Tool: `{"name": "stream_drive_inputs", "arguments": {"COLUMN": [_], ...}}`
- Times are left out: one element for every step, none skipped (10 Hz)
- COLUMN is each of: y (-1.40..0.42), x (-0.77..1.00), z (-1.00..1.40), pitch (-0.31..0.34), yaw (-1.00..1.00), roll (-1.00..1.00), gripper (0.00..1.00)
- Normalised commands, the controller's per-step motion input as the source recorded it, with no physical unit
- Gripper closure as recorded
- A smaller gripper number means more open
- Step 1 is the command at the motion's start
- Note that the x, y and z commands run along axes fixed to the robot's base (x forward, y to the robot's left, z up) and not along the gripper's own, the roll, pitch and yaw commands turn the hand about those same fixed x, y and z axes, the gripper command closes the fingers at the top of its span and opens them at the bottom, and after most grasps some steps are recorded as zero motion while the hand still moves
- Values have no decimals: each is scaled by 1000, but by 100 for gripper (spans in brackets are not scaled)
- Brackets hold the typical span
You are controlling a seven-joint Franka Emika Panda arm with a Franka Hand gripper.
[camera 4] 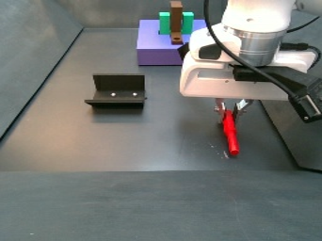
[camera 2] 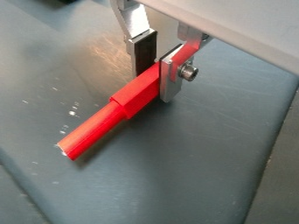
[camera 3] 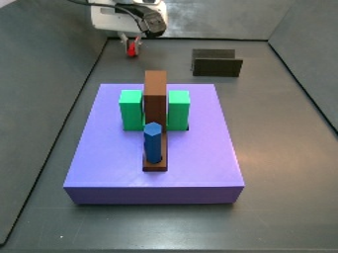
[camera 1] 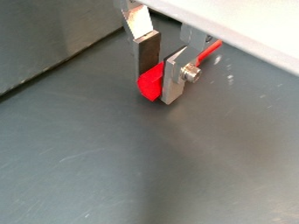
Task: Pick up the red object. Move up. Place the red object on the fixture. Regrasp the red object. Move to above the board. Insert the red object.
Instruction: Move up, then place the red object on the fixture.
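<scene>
Wrist views both show the gripper (camera 2: 153,59) low over the dark floor (camera 2: 176,166), its 2 silver fingers (camera 2: 174,73) clamped on one end of the red peg (camera 2: 107,120). In a wrist view the peg lies flat along the floor, a long stepped red rod with a thinner section reaching away from the fingers and its thicker end between the dark pads. In a wrist view the peg (camera 1: 149,82) is seen end on, so only a short red stub shows below the fingers (camera 1: 173,77), touching or just above the floor; which of the 2 I cannot tell.

In a side view the gripper (camera 4: 232,104) hangs under the white wrist housing, with the peg (camera 4: 231,133) stretching along the floor from the fingertips toward the camera. The fixture (camera 4: 117,91), a dark L-shaped bracket, stands on the floor well apart from the peg, with nothing on it. The board (camera 4: 163,44) sits farther back, its purple slab carrying green blocks (camera 4: 168,23).

In a side view the board (camera 3: 156,148) fills the middle, with 2 green blocks (camera 3: 130,110) flanking a tall brown bar (camera 3: 156,109) and a blue peg (camera 3: 153,141) upright in front of the bar. The gripper (camera 3: 132,42) is beyond the board near the back wall, a bit of red peg (camera 3: 130,47) showing beneath it, and the fixture (camera 3: 216,63) stands off to one side
</scene>
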Motion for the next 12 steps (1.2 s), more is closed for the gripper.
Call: {"name": "stream_drive_inputs", "arguments": {"y": [-69,-57,-37,-11,-120,-503,-666,-620,-529,-414,-357,-326], "x": [-72,-96,-49,0,129,554,680,754,860,920,871,903], "z": [734,557,228,-49,0,20,0,0,0,0,0,0], "pitch": [56,75,79,0,-157,-200,-149,-100,-26,0,-26,0], "yaw": [41,35,26,0,0,40,83,74,54,69,111,54], "roll": [-10,37,126,-49,-291,-306,-111,-143,-194,-206,-149,-169], "gripper": [100,100,100,100,100,100,100,100,100,100,100,100]}}
